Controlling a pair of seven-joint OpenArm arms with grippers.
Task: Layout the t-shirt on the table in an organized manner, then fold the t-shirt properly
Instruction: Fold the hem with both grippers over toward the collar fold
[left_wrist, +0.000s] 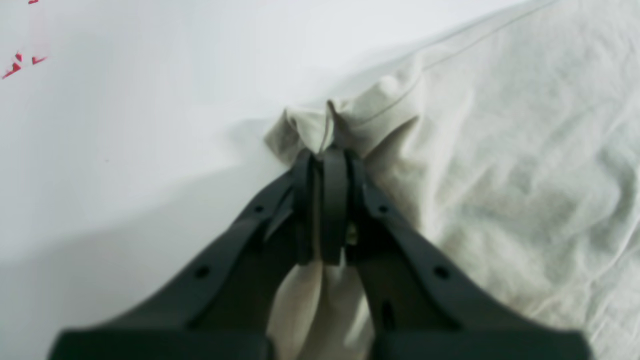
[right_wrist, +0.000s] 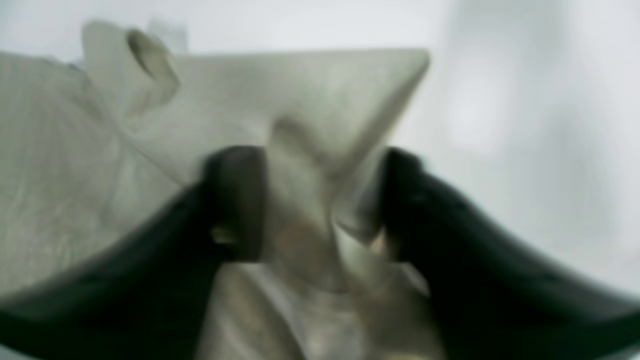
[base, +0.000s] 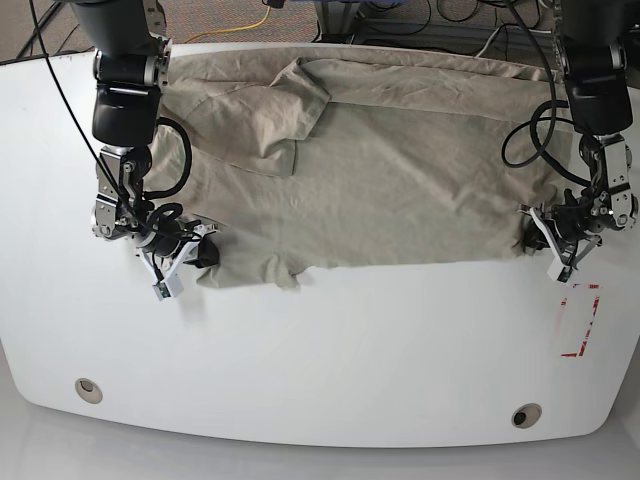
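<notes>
The beige t-shirt (base: 400, 180) lies spread and wrinkled across the far half of the white table (base: 350, 350), one sleeve folded in over it at the upper left. My left gripper (base: 538, 233) is at the shirt's lower right corner. In the left wrist view it (left_wrist: 327, 152) is shut on a bunched corner of the t-shirt (left_wrist: 525, 175). My right gripper (base: 198, 255) is at the lower left corner. The blurred right wrist view shows it (right_wrist: 320, 200) open over loose folds of the t-shirt (right_wrist: 300, 100), jaws apart and not gripping the cloth.
A red tape rectangle (base: 580, 320) marks the table just in front of my left gripper, also seen as red tape (left_wrist: 20, 62). Two grommet holes (base: 88, 389) (base: 526, 414) sit near the front edge. Cables hang along both arms.
</notes>
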